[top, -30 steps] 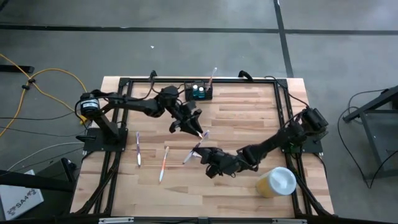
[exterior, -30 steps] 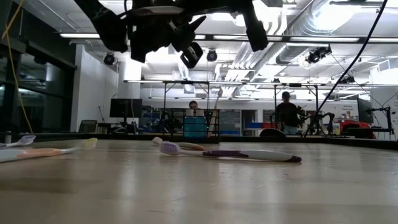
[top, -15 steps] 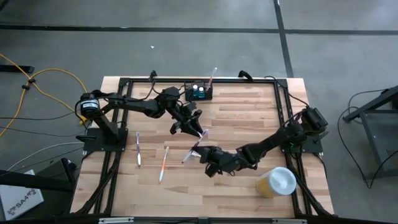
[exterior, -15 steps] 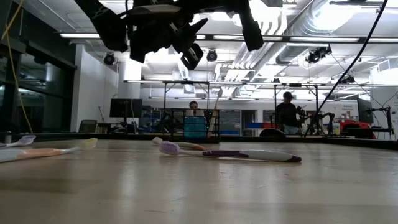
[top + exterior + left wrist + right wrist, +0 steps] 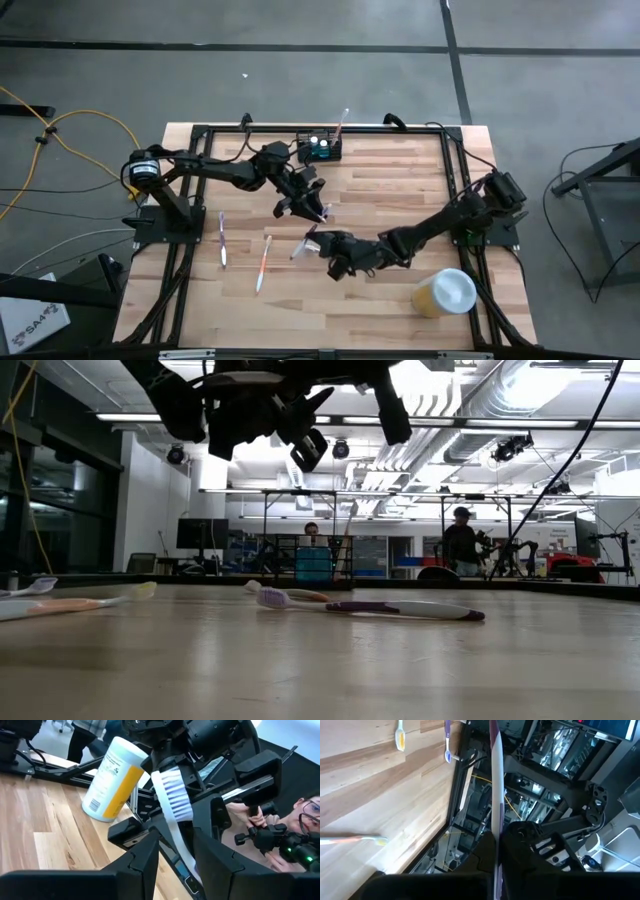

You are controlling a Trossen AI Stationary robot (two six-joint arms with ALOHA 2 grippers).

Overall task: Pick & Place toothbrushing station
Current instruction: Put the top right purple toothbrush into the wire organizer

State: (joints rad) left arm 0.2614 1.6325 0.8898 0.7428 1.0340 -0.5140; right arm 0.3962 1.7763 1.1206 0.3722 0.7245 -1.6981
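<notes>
The black caddy point(image 5: 320, 148) stands at the table's far edge with one toothbrush point(image 5: 341, 122) sticking up out of it. My left gripper point(image 5: 312, 208) is part open around a white toothbrush with white bristles point(image 5: 172, 795) above mid-table. My right gripper point(image 5: 328, 246) faces it from close by and is shut on a white-and-purple toothbrush handle point(image 5: 493, 780). A pale brush point(image 5: 306, 242) shows between the two grippers in the high view. Whether both are at one and the same brush, I cannot tell. My left gripper point(image 5: 176, 831) has the white brush's handle point(image 5: 179, 847) between its two fingers, below the head. The brush runs on along the fingers, with its bristled head free beyond them, toward my right gripper. It is lifted clear of the table. My right gripper point(image 5: 496, 837) pinches the white-and-purple handle point(image 5: 494, 822) between its two fingers. The handle runs on along the fingers and out toward my left arm. It is clear of the table. Which end the fingers have is not shown.
A purple brush point(image 5: 222, 240) and an orange brush point(image 5: 263, 262) lie on the table's left half. A purple brush point(image 5: 370, 607) lies flat in the low view. The yellow cup with white lid point(image 5: 447, 292) stands near right. A person point(image 5: 280, 835) is beyond the table.
My right gripper has edged toward the table's left and far side, closer to my left gripper, with its brush. The brushes on the table have stayed where they were.
</notes>
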